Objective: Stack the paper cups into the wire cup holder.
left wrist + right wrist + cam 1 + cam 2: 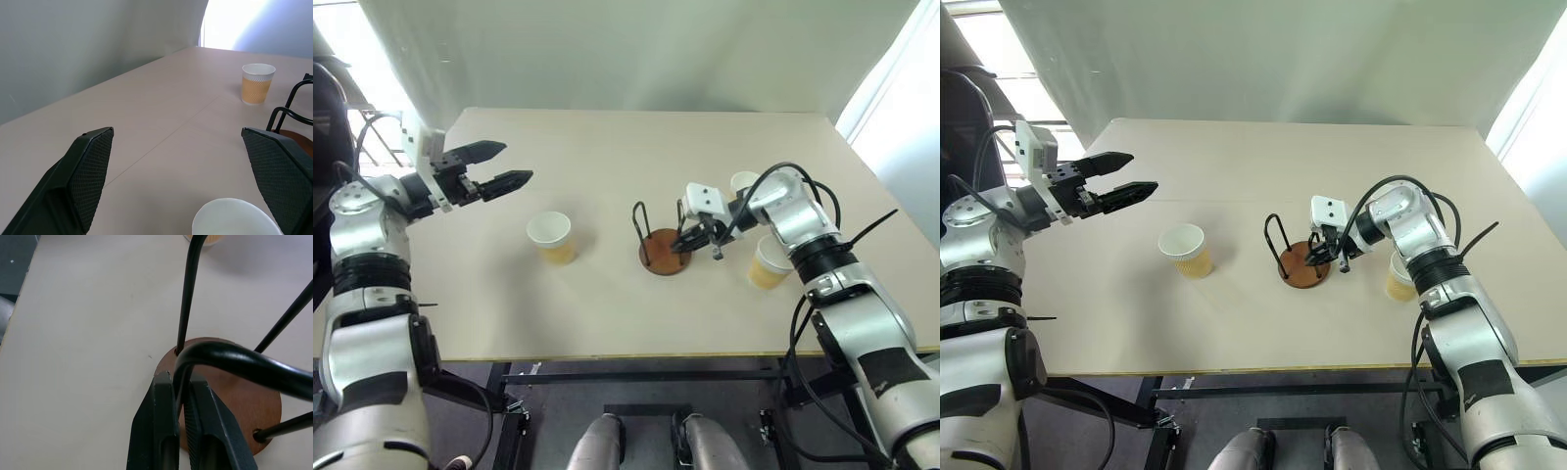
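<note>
Up close, the right wrist view shows what the head views only hint at: the right claw (180, 382) is pinched shut on one thin wire of the wire cup holder (663, 240), its two black fingers (159, 416) pressed to either side of the wire just above the reddish-brown disc. The left wrist view catches a far paper cup (257, 83) standing upright beyond the holder's loops, and the white rim of the nearest cup (552, 237) just below that claw's tips.

From above, the holder stands near the middle of the bench (607, 323), empty of cups. One cup stands to its left, well apart; two more (partly hidden by the right forearm) stand to its right, one of them (769, 264) closer to the front edge. Bare bench lies open behind the holder and along the front edge.

The left claw (499, 166) hovers level above the bench's left side, fingers wide apart, holding nothing. The right arm bends inward, claw angled down.
</note>
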